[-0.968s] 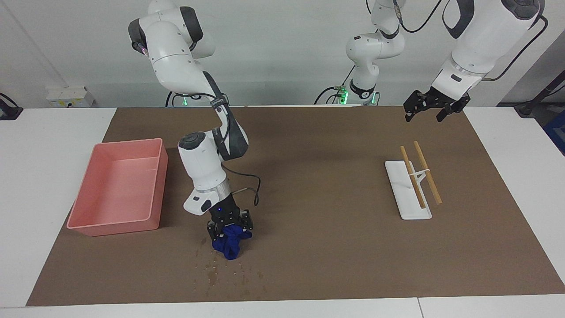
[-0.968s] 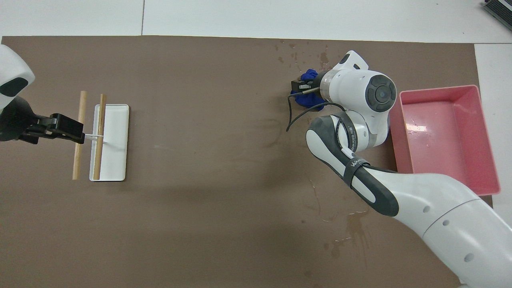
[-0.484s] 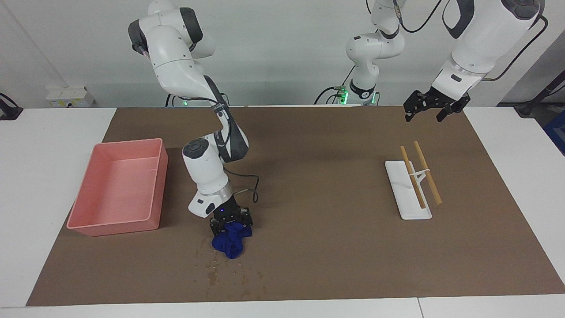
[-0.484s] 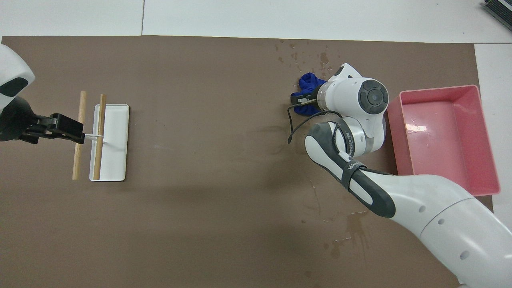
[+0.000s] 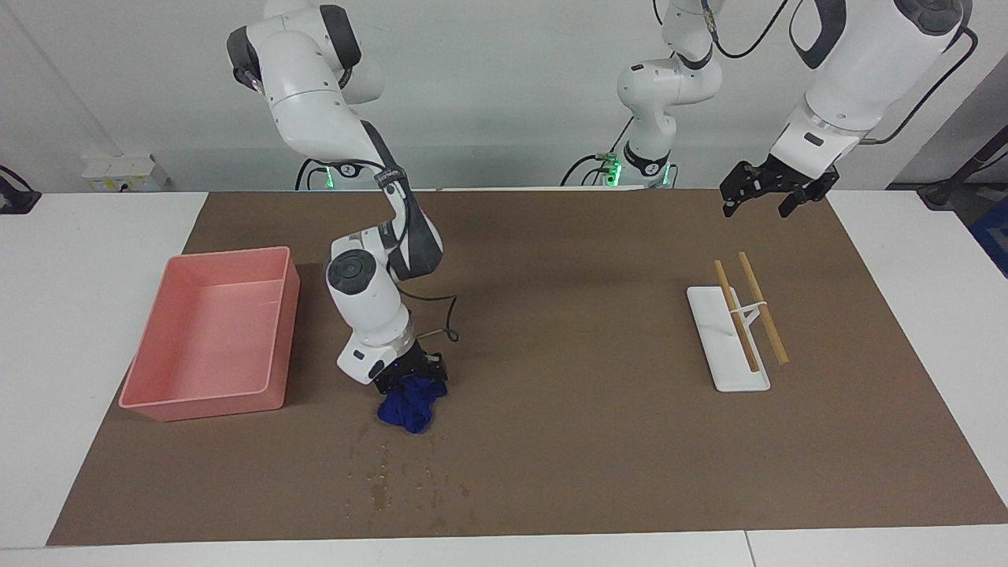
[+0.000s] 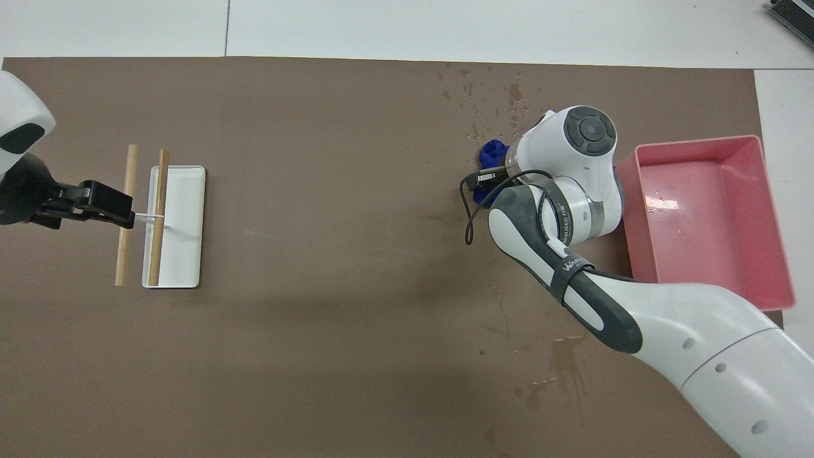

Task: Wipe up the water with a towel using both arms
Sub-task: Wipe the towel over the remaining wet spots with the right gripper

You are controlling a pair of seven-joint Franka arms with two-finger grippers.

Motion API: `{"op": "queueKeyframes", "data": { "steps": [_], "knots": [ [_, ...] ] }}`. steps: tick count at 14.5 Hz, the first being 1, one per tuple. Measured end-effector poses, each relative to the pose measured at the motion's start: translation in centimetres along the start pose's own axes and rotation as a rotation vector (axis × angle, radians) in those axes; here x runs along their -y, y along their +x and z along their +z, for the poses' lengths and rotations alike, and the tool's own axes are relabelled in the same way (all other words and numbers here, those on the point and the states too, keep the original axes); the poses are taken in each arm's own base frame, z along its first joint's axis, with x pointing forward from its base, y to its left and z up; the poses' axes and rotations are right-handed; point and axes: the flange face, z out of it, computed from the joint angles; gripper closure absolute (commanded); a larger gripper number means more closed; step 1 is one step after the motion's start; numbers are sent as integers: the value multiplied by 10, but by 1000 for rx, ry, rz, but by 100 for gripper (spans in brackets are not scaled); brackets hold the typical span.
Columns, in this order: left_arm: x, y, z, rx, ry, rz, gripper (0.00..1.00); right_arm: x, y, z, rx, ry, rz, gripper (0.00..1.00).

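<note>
The blue towel (image 5: 407, 408) is bunched on the brown mat beside the pink tray (image 5: 228, 256), just nearer the robots than a patch of water droplets (image 5: 386, 476). My right gripper (image 5: 409, 381) points down and is shut on the towel's top. From above, the right wrist hides most of the towel (image 6: 492, 152) and the right gripper (image 6: 488, 174). The droplets (image 6: 493, 102) lie a little farther out. My left gripper (image 5: 757, 206) waits raised and open toward the left arm's end, over the mat; in the overhead view the left gripper (image 6: 121, 215) overlaps the wooden sticks.
A white stand (image 5: 728, 370) carrying two wooden sticks (image 5: 760, 307) lies at the left arm's end; the stand (image 6: 181, 254) also shows from above. The pink tray (image 6: 699, 141) sits beside the right arm. A damp stain (image 6: 563, 362) marks the mat close to the robots.
My right gripper has pulled the towel along the mat toward the robots, away from the droplets. The left arm has not moved.
</note>
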Motion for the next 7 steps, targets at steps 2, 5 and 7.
{"op": "queueKeyframes", "data": {
  "steps": [2, 5, 7],
  "knots": [
    [0, 0, 0, 0, 0, 0, 0, 1, -7, -7, 74, 9, 16, 100],
    [0, 0, 0, 0, 0, 0, 0, 0, -18, -25, 158, 3, 22, 100],
    [0, 0, 0, 0, 0, 0, 0, -6, -25, -45, 196, -8, 29, 100]
  ]
}}
